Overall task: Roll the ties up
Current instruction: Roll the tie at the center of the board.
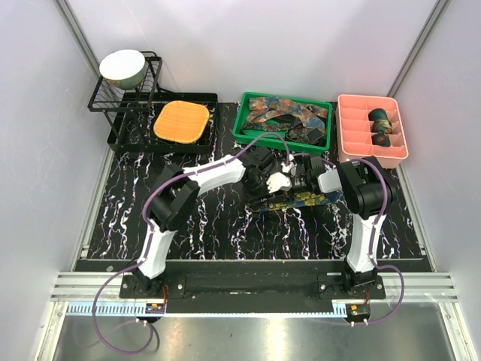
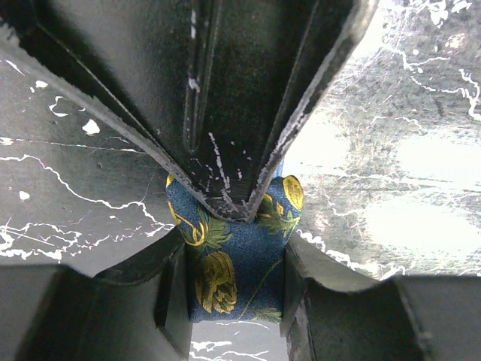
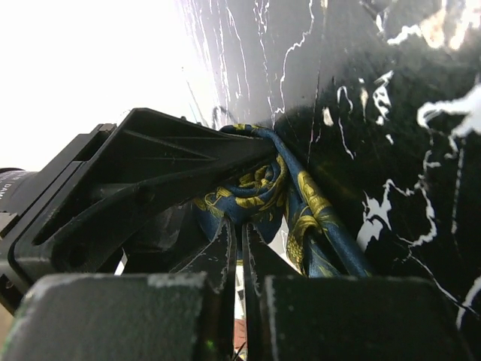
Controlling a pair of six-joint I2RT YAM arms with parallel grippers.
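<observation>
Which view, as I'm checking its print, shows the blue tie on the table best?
Left wrist: the blue tie sits close in the centre, its gold floral print sharp. Right wrist shows only a bunched fold; the top view shows it small and mostly covered.

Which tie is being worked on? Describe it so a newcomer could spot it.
On the black marbled table, just in front of the green tray, lies one tie. It is navy with gold flowers, and the only one on the tabletop; the rest sit in the green tray or the pink tray.
</observation>
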